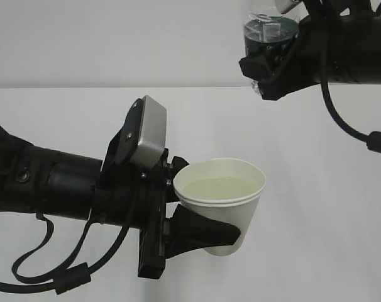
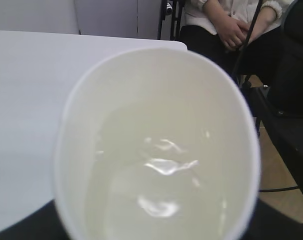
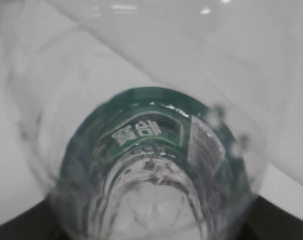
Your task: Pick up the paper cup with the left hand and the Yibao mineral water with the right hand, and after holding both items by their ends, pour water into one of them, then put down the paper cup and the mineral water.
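The white paper cup [image 1: 223, 204] hangs in mid-air at the centre, about upright, with pale water inside. My left gripper [image 1: 206, 204] reaches in from the left and is shut on the cup's side, one black finger [image 1: 200, 231] across its lower wall. In the left wrist view the cup's water-filled inside [image 2: 156, 150] fills the middle and lower part of the picture. The Yibao mineral water [image 1: 270, 33] is at the top right, its upper part cut off by the frame. My right gripper [image 1: 267, 66] is shut on it just below the green label. The right wrist view looks along the clear ribbed bottle [image 3: 151, 165].
A white table [image 1: 316, 189] lies under both arms, and black cables [image 1: 46, 277] hang below the left arm. Beyond the table's far edge [image 2: 141, 42] a seated person [image 2: 231, 25] and a dark chair [image 2: 291, 90] are in the left wrist view.
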